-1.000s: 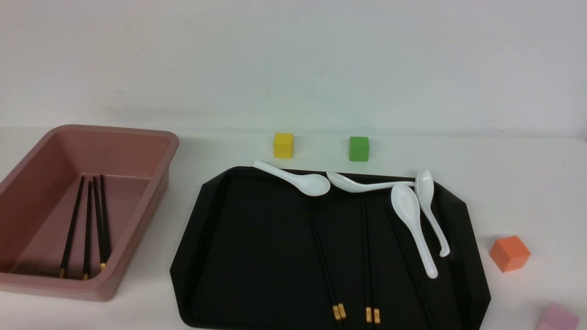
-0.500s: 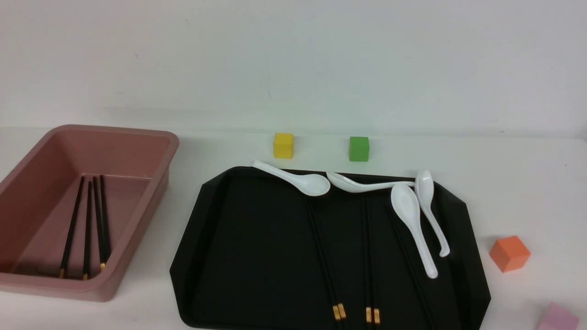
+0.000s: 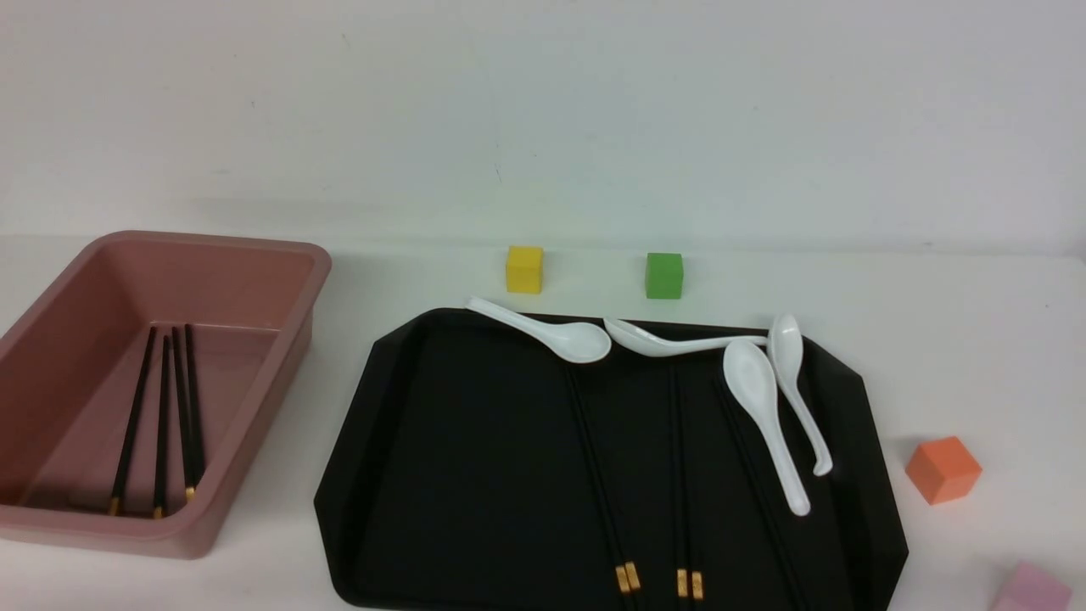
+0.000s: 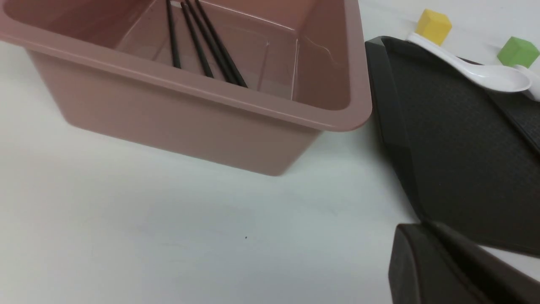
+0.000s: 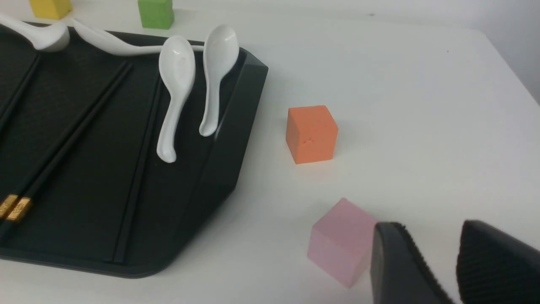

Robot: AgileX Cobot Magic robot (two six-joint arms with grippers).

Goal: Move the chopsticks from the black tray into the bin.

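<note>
The black tray [image 3: 373, 441] lies at the middle of the table. Three pairs of black chopsticks with gold bands lie lengthwise on it: one [image 3: 598, 475], a second [image 3: 681, 475] and a third [image 3: 759, 492] partly under a spoon. Several more chopsticks [image 3: 161, 416] lie in the pink bin [image 3: 254, 246] at the left. Neither gripper shows in the front view. My left gripper [image 4: 424, 228] hovers over bare table near the bin [image 4: 190, 114] and the tray's corner, jaws together and empty. My right gripper [image 5: 434, 236] is open and empty beside a pink cube [image 5: 339, 240].
Several white spoons [image 3: 764, 416] lie on the tray's far and right side. A yellow cube [image 3: 524, 269] and a green cube [image 3: 663, 275] stand behind the tray. An orange cube [image 3: 943, 469] and the pink cube [image 3: 1031, 590] stand to the tray's right.
</note>
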